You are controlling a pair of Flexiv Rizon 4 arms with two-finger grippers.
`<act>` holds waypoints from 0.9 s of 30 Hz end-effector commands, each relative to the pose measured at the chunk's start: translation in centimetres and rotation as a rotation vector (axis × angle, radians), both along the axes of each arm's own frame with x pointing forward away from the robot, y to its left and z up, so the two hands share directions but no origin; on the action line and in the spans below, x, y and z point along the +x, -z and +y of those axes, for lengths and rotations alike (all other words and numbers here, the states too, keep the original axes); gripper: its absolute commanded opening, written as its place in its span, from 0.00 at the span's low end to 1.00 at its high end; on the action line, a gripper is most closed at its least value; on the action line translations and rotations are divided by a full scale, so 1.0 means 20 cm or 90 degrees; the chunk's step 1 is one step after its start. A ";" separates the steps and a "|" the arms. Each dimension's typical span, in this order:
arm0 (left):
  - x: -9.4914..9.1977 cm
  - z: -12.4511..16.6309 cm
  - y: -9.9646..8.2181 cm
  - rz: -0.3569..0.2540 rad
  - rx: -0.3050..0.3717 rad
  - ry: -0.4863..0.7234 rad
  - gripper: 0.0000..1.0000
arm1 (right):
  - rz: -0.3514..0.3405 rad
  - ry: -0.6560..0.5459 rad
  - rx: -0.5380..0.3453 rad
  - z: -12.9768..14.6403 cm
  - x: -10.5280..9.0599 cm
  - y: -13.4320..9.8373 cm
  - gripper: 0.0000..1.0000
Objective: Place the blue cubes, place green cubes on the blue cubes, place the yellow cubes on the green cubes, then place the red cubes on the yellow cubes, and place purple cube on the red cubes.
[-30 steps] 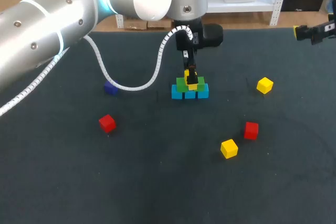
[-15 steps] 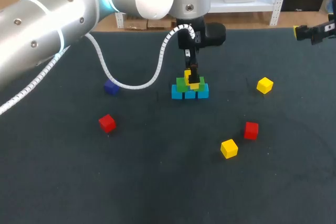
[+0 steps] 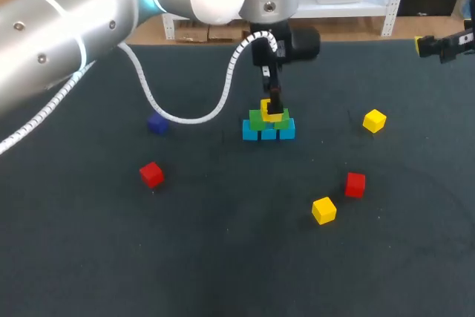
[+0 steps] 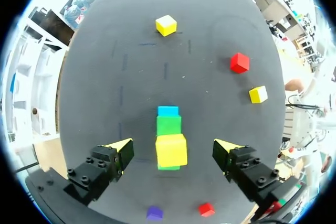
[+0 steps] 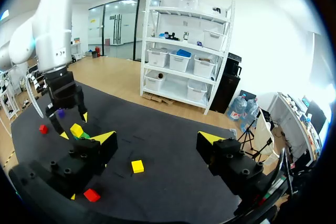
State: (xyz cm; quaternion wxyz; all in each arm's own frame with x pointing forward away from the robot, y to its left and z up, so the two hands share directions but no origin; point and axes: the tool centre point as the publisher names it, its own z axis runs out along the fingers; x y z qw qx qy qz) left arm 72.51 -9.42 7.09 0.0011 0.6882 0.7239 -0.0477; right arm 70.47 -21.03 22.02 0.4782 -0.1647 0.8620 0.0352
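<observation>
yellow cube (image 4: pixel 171 150) atop green cubes (image 4: pixel 168 125) | left pincer (image 4: pixel 173 146) apart | right pincer (image 5: pixel 156 139) apart

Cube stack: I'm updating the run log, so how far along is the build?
Done: the blue cubes sit in a row with the green cubes on them. In hand: one yellow cube rests on the greens between the open fingers of the left gripper, not clamped. Left: the loose yellow cubes, the red cubes and the purple cube, all lying apart from the stack.
</observation>
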 end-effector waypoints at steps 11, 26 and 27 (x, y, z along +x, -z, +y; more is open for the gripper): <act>-0.12 0.13 -0.15 -0.059 -0.010 -0.007 1.00 | -0.024 -0.005 0.011 0.00 0.01 0.02 1.00; -0.22 0.12 -0.28 -0.111 -0.006 0.060 1.00 | -0.024 -0.005 0.011 0.00 0.01 0.02 1.00; -0.22 0.12 -0.28 -0.110 -0.006 0.067 1.00 | -0.024 -0.005 0.011 0.00 0.01 0.02 1.00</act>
